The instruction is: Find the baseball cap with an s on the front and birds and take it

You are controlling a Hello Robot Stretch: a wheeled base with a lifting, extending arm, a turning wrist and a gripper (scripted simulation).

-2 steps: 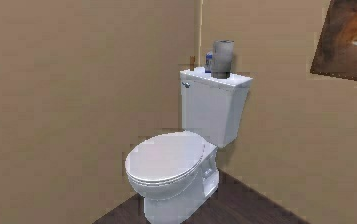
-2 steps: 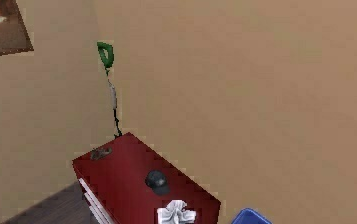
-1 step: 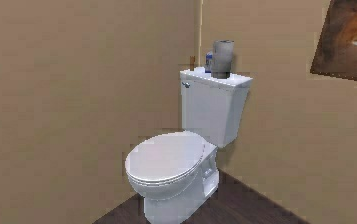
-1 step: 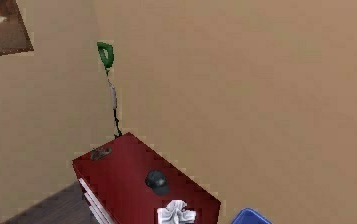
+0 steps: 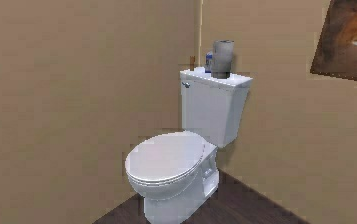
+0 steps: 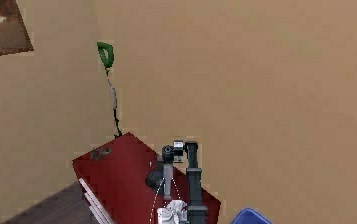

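The gripper [image 6: 164,170] hangs over the top of a red cabinet [image 6: 111,165], at the end of the dark arm [image 6: 195,192]. With that top behind it, I cannot tell whether it holds anything. At the cabinet's near edge, just beside the arm, lies a small white crumpled blob [image 6: 172,212]. It is too small to call the baseball cap, and no brim, front or long axis can be made out. A blue shape [image 6: 251,216] off the cabinet's right end is cut by the bottom edge. A green object [image 6: 106,52] is on the wall above the cabinet, with a dark cord [image 6: 115,105] running down toward it.
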